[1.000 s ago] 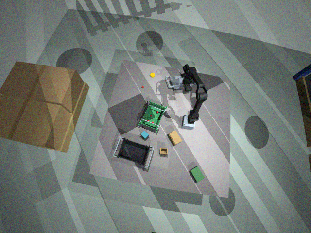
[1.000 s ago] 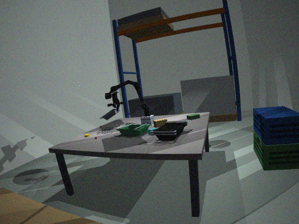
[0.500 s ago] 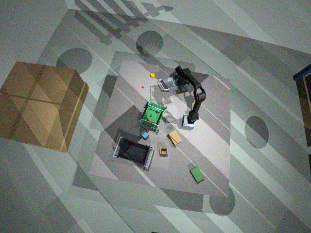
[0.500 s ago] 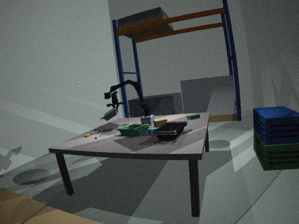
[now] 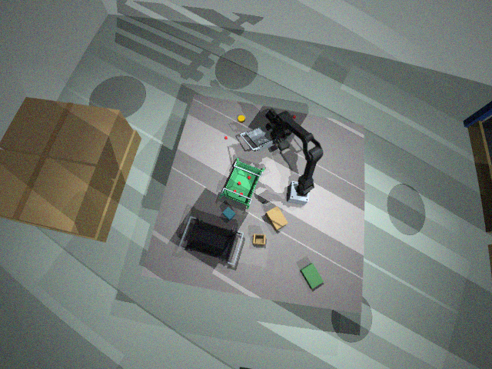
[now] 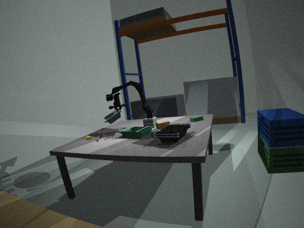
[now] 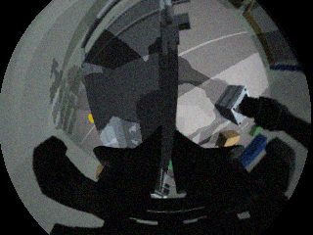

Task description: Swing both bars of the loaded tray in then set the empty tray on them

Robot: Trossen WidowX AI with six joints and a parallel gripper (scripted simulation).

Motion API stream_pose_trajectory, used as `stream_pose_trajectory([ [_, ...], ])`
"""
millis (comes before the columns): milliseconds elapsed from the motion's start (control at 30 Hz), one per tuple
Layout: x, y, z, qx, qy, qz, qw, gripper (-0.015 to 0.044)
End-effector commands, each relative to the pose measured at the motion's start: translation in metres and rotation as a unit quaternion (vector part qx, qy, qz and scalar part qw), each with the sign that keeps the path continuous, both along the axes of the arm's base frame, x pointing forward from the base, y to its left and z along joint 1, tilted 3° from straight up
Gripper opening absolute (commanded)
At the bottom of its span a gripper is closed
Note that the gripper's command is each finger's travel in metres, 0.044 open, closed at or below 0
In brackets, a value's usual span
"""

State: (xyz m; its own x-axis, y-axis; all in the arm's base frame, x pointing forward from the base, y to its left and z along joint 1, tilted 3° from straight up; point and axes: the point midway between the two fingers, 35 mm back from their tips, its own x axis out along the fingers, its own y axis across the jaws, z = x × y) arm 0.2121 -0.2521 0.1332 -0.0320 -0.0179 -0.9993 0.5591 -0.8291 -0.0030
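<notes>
The loaded green tray point(image 5: 253, 184) point(image 6: 132, 134) stands on the table with several small red blocks point(image 5: 239, 183) inside. Its two wire bars lie across its top near its two ends, one of them being the bar point(image 5: 237, 192) toward the black tray. My gripper point(image 5: 272, 141) point(image 6: 119, 109) point(image 7: 164, 128) is shut on a wall of the empty grey tray point(image 5: 260, 136) point(image 6: 112, 117). It holds the grey tray in the air, clearly tilted, beyond the green tray's far end from the black one. In the wrist view the grip is partly hidden by the dark fingers.
A black tray point(image 5: 210, 237) point(image 6: 171, 133) with its bars out stands beyond a teal block point(image 5: 228, 213). An orange block point(image 5: 276, 218), a small open box point(image 5: 259, 240) and a green block point(image 5: 311, 276) lie around. A yellow disc point(image 5: 241, 118) and a red block point(image 5: 225, 137) lie near the grey tray.
</notes>
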Motion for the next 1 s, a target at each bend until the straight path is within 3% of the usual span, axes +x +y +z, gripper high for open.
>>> stream_pose_trajectory([
  [0, 0.017, 0.010, 0.004, -0.005, -0.007, 0.021, 1.000, 0.0000],
  [967, 0.087, 0.103, 0.000, 0.003, -0.007, 0.169, 0.986, 0.0000],
])
